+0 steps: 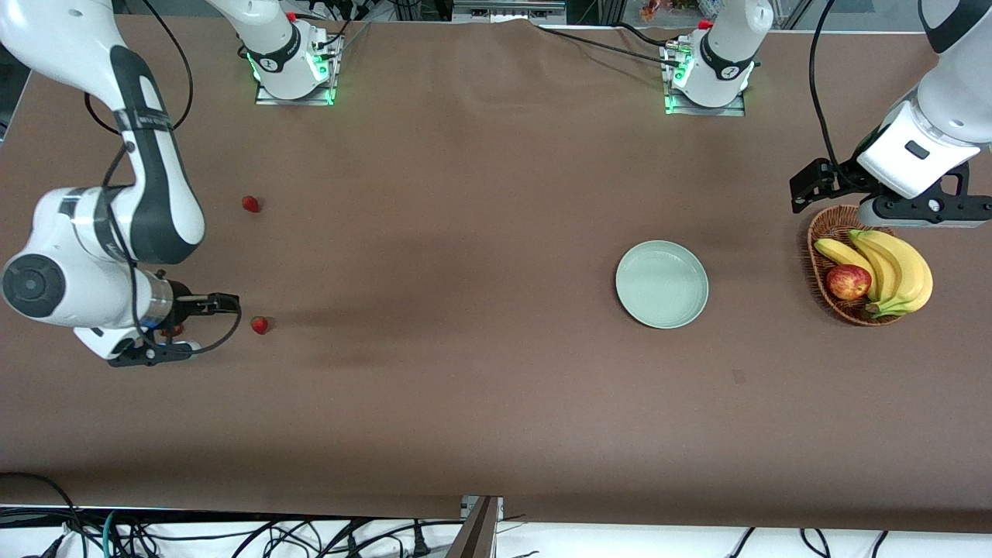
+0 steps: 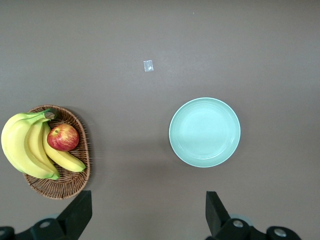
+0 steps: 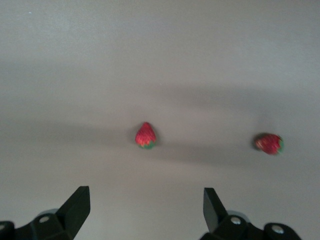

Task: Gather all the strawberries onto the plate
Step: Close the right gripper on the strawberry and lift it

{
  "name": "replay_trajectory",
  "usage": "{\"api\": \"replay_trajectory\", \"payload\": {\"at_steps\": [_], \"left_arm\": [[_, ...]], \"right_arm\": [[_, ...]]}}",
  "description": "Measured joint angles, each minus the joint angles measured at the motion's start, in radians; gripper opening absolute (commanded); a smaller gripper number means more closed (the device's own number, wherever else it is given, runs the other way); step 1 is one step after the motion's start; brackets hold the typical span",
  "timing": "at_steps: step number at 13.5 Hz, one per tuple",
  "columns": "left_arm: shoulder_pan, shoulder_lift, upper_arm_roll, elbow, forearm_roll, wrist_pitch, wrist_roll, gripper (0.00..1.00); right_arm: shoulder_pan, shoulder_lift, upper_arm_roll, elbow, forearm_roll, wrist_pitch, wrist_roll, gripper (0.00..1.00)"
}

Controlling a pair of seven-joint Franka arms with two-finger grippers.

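Tabletop (image 1: 480, 403): brown, cloth-covered.
Strawberries: tiny, red, green-topped — one under right gripper, one (image 1: 260, 325) beside it, one (image 1: 250, 204) farther from the front camera.
Plate (image 1: 662, 284): mint, bare — toward left arm's end.
Basket (image 1: 829, 232): bananas (image 1: 891, 267), apple (image 1: 848, 282).
Right gripper: jaws wide, low over tabletop.
Left gripper (image 2: 147, 212): wide, high over tabletop.

Your brown table (image 1: 480, 403) carries three strawberries (image 1: 250, 204) (image 1: 260, 325) toward the right arm's end; the mint plate (image 1: 662, 284) and wicker basket (image 1: 821, 240) sit toward the left arm's end, basket at the plate's three o'clock.
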Motion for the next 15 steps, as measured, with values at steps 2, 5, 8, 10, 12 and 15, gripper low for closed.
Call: {"api": "replay_trajectory", "payload": {"at_steps": [2,5,8,10,12,15], "left_arm": [[0.0,0.0,0.0,0.0,0.0,0.0,0.0,1.0],[0.0,0.0,0.0,0.0,0.0,0.0,0.0,1.0],[0.0,0.0,0.0,0.0,0.0,0.0,0.0,1.0],[0.0,0.0,0.0,0.0,0.0,0.0,0.0,1.0],[0.0,0.0,0.0,0.0,0.0,0.0,0.0,1.0],[0.0,0.0,0.0,0.0,0.0,-0.001,0.0,1.0]], "right_arm": [[0.006,0.045,0.0,-0.001,0.0,0.055,0.0,1.0],[0.013,0.11,0.0,-0.002,0.0,0.13,0.0,1.0],[0.02,0.155,0.0,-0.01,0.0,0.17,0.0,1.0],[0.02,0.166,0.0,-0.027,0.0,0.192,0.0,1.0],[0.02,0.169,0.0,-0.035,0.0,0.197,0.0,1.0],[0.02,0.174,0.0,-0.043,0.0,0.198,0.0,1.0]]}}
